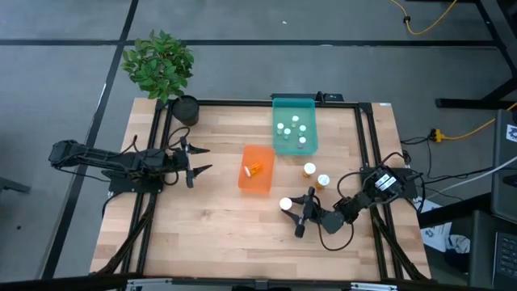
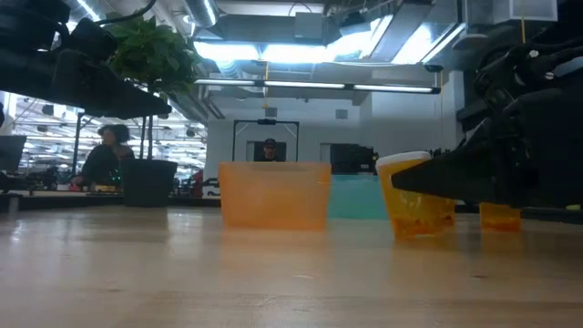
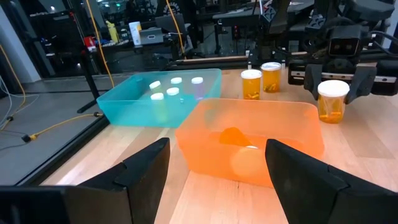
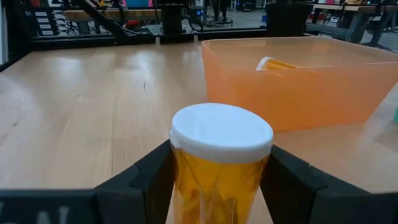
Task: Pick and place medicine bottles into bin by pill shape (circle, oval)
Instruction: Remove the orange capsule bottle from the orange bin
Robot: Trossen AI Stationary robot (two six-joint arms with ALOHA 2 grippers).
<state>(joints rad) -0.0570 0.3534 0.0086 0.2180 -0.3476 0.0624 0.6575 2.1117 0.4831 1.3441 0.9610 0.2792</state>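
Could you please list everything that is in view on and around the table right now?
Teal bin: one, back centre of the table, holding about five white-capped bottles.
Orange bin: one, beside and in front of the teal bin, with one amber bottle lying inside.
Loose bottles: two, amber with white caps, standing on the table right of the orange bin.
Held bottle: one, amber with white cap, upright.
Plant: one, green in a dark pot, back left corner.
Table: one, light wood.
People: at least two, in the room behind.
Left gripper: open, left of the orange bin.
Right gripper: shut on the held bottle.
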